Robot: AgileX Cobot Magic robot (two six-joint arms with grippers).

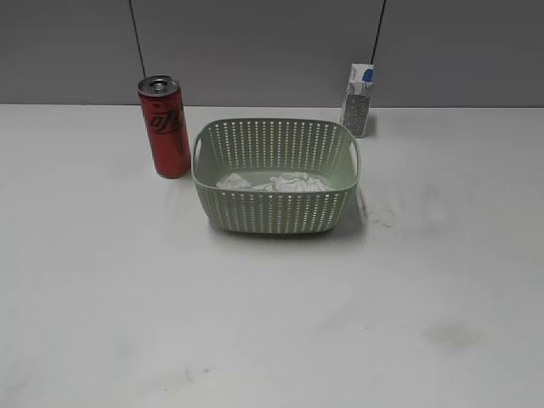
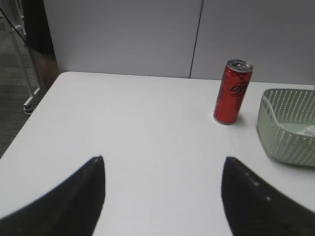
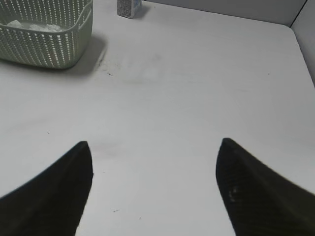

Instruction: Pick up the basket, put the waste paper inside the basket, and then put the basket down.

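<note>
Looking along the white worktop (image 1: 272, 323) in the exterior view: pale green rectangular plastic basket with slotted sides (image 1: 275, 174) standing flat near the middle, crumpled white waste paper (image 1: 276, 182) lying inside on its floor. How many pieces, cannot tell from here; at least two wads. Tall red drink can (image 1: 165, 127) upright just beside the basket on the left, not touching. Small white-and-blue carton (image 1: 358, 99) upright behind the right rear corner. No arm and no pincer visible in this view. No loose paper visible anywhere on the worktop.

Turning to the left wrist view: left pincer (image 2: 162, 196) hanging above bare worktop, its two dark fingers spread wide apart, holding nothing. Red can (image 2: 232, 92) and one end of the basket (image 2: 288, 130) far ahead on the right, well apart from the pincer.

Turning to the right wrist view: right pincer (image 3: 153, 189) also spread wide and empty, above bare worktop. Basket (image 3: 47, 34) at the upper left with white paper (image 3: 15, 23) showing over the rim, carton (image 3: 129, 7) behind it, both well apart from the pincer.

Judging from all this: paper already inside, basket already set down, both pincers released and away. Task seems complete, or nearly so; nothing left that the pictures show.
</note>
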